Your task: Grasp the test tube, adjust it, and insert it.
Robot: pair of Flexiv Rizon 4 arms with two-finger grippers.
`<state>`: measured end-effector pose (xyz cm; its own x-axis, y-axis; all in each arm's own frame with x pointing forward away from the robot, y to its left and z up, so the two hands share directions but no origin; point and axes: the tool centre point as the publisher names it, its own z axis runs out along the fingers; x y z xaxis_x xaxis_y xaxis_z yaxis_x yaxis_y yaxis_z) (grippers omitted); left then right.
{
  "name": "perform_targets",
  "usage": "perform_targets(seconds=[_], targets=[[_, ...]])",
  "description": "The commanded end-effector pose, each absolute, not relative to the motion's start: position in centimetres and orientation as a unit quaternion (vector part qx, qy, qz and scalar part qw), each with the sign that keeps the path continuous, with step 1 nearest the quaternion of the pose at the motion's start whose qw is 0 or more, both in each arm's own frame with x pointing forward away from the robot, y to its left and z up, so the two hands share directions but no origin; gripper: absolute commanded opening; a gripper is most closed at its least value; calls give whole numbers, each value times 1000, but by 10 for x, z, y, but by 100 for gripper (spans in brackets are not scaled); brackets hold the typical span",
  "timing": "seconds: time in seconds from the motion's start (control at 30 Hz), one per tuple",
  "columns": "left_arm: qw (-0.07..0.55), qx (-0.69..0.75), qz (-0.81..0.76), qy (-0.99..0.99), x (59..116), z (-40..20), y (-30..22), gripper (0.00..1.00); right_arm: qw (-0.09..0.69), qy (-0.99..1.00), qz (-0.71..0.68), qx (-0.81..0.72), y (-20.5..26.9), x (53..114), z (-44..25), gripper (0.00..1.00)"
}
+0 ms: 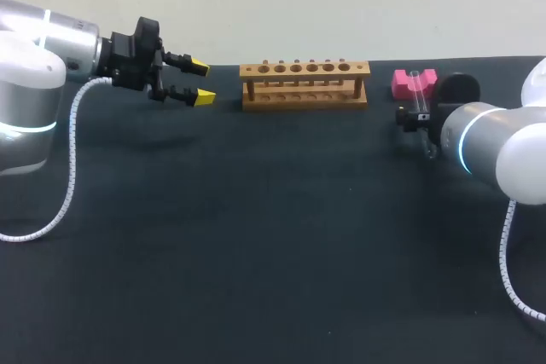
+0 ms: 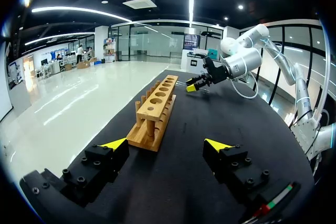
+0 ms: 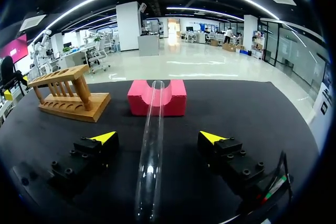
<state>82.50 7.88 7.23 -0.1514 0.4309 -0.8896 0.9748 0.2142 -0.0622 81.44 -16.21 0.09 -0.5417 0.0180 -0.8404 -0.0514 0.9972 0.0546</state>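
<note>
- Clear glass test tube point(image 3: 152, 145): lies lengthwise with its far end seated in the groove of the pink foam block point(image 3: 157, 97), at about 2 o'clock on the dark desk point(image 1: 256, 253); its near end runs under the wrist, support not visible
- Right hand point(image 3: 157, 137): fingers spread, one on each side of the tube, neither seen touching it; it grips nothing
- Governing relation: the tube's long axis runs 6 to 12 o'clock from the right hand, in line with its pointing direction, so the fingers stand square across it; judged ready for a straight closing
- Wooden six-hole rack point(image 1: 304, 83): at 10 o'clock from the right hand, all holes vacant
- Left hand point(image 1: 192, 81): spread and empty, at 9 o'clock off the rack's end in the head view, well apart from the tube; the right arm is plainly nearer
</note>
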Motion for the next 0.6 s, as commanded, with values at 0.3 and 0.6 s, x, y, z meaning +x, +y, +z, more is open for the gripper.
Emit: perform_targets(seconds=[0.3,0.6], targets=[[393,521,-347,673,824,71,79,100,606,792,71,-19,-163,811,-10,59],[393,521,-347,673,824,71,79,100,602,795,71,-20,-164,812,-11,37]])
